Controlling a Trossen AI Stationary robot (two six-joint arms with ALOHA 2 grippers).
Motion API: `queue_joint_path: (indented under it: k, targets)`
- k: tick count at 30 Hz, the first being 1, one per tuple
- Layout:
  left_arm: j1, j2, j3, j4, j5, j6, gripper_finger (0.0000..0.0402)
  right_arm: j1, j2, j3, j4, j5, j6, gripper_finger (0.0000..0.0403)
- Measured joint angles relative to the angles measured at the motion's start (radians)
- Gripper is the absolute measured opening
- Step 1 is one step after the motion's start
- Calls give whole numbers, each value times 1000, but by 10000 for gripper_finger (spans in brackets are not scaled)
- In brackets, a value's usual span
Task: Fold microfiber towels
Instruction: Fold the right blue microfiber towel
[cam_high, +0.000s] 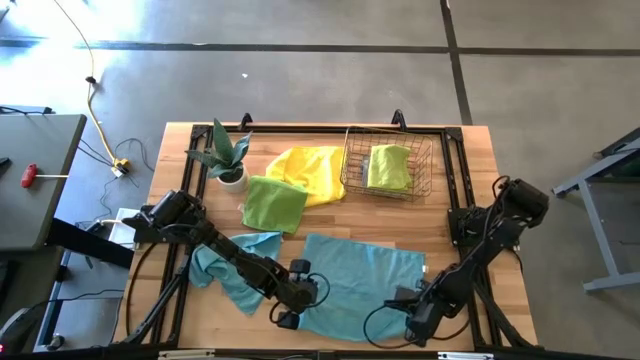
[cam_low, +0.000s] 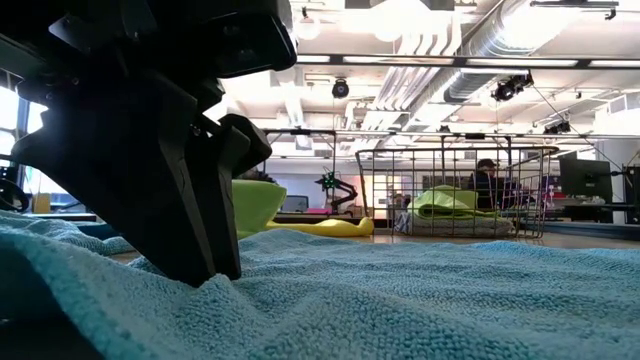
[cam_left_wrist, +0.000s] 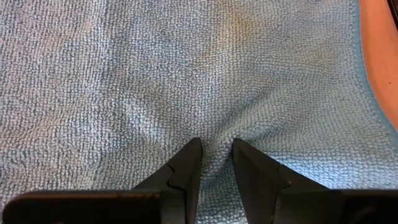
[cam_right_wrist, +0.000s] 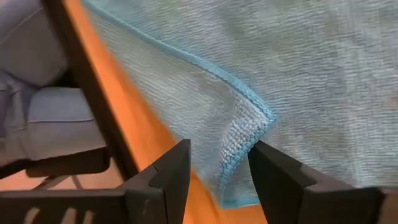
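Lying closest, right under the lens: looped, nubbly teal microfiber, the big teal towel (cam_low: 420, 300) spreading flat across the near half of the wooden table (cam_high: 470, 175). Pressing down into that pile, the left gripper (cam_left_wrist: 216, 152), its two dark wedge-shaped fingers (cam_left_wrist: 186, 165) pinching a small raised ridge of the cloth between their tips, clenched on a tuck of fabric at the towel's near left edge. Bunching softly around those tips, shallow wrinkles fanning outward through the weave.

Working at the towel's near right corner, the right gripper (cam_right_wrist: 217, 158), fingers (cam_right_wrist: 171, 171) straddling the stitched hem where the corner is curling over on itself; cannot tell whether actually squeezing the edge or only bracketing it. Showing just beside that corner, bare orange-toned wood and the table's dark frame rail.

Sitting just outward of the left arm, a second teal towel (cam_high: 225, 270), crumpled into a loose heap under the forearm. Lying farther out, beyond the flat towel, a lime green towel (cam_high: 273, 203), roughly folded, overlapping a rumpled yellow towel (cam_high: 312, 170). Standing beside those, a small potted plant (cam_high: 228, 158) with stiff pointed leaves in a white pot. Resting across from the right gripper, a square wire mesh basket (cam_high: 352, 165) holding another lime green cloth (cam_high: 388, 166) folded inside.
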Motion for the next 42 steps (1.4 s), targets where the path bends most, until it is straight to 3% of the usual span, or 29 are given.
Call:
queue_joint_path:
  k: [5,14,17,22,28,32,36,39,42]
  targets:
    - [2,0,0,0,1,2,85,16,-14,0,10,2,0,134]
    - [2,0,0,0,1,0,85,22,-14,0,61,-19,-17,17]
    - [2,0,0,0,1,-1,85,32,-14,0,141,-53,-22,3]
    - [2,0,0,1,1,-9,85,51,-14,0,218,-69,40,26]
    - [2,0,0,2,2,-25,85,70,-14,0,192,-74,125,84]
    - [2,0,0,2,2,-42,85,70,-14,0,187,-153,141,121]
    - [6,0,0,3,6,-49,85,70,-14,0,223,-220,153,133]
    - [9,0,0,4,7,-51,85,70,-14,0,214,-206,125,133]
    - [13,0,-1,10,8,-51,85,70,-14,1,123,-76,69,133]
